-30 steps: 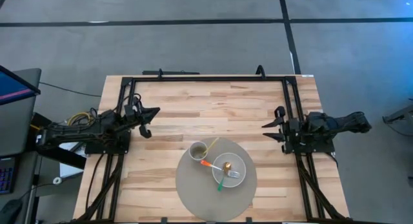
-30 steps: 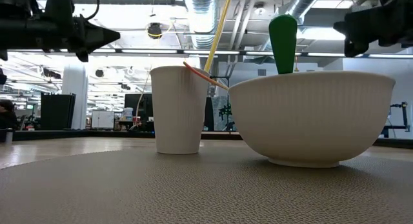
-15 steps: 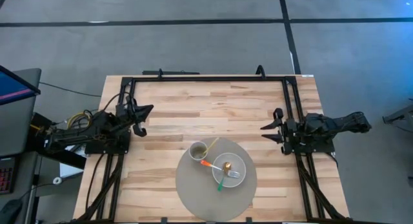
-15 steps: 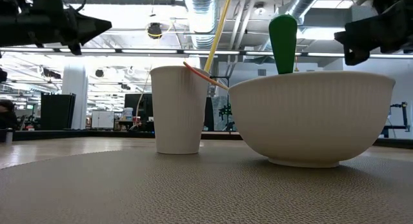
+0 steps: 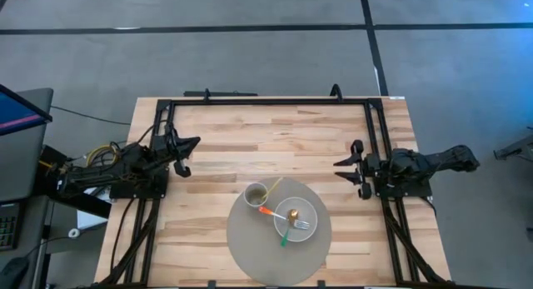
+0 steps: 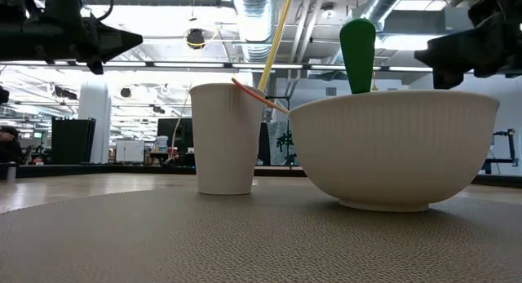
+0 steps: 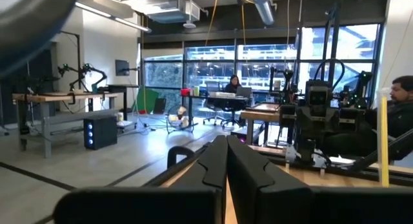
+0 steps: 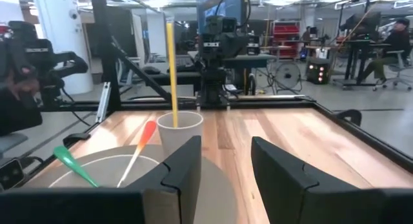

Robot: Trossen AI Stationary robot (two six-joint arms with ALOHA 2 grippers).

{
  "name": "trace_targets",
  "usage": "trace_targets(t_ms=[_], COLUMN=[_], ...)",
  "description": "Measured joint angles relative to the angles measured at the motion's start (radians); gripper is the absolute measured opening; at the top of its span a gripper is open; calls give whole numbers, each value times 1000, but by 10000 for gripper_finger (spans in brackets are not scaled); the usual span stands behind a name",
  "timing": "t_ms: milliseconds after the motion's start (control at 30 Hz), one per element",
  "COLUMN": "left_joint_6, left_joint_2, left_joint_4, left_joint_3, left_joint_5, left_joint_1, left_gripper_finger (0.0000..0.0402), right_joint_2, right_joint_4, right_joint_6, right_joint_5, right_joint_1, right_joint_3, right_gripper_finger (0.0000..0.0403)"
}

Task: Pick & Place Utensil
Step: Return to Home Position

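On the placemat (image 5: 258, 254), beside the white bowl (image 5: 314, 212), the white cup (image 5: 256, 194) holds the tall yellow straw (image 5: 271, 187); you should watch that neither the left gripper (image 7: 226, 143), fingers pressed together, nor the right gripper (image 8: 226, 145), fingers apart, swings low and tips it.

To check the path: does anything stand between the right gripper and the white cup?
Nothing visible does. Only bare table and placemat lie between the open right gripper and the white cup; the bowl sits aside.

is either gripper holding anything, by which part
Nothing is held. The left gripper is shut and empty; the right gripper is open and empty, both off the placemat.
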Motion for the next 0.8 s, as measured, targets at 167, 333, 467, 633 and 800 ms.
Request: trace_targets(t_ms=[167,333,467,633,800], left_joint_6=[5,4,5,5,5], left_joint_2=[5,5,5,5,5], left_joint_4=[-1,1,2,9,9], left_joint_3=[0,0,0,0,0], left_joint_5=[0,0,0,0,0], left_joint_1=[0,0,0,0,0], left_gripper_finger=[13,13,12,12,12], right_joint_2=[4,3,3,3,3], right_joint_4=[-3,-3,-3,-3,-3], right_joint_6=[6,15,16,16,17], right_joint_5=[0,1,1,0,0], right_joint_1=[-15,-17,-17,-16,-16], right_joint_3=[0,0,0,0,0], right_gripper_finger=[130,130,130,130,130])
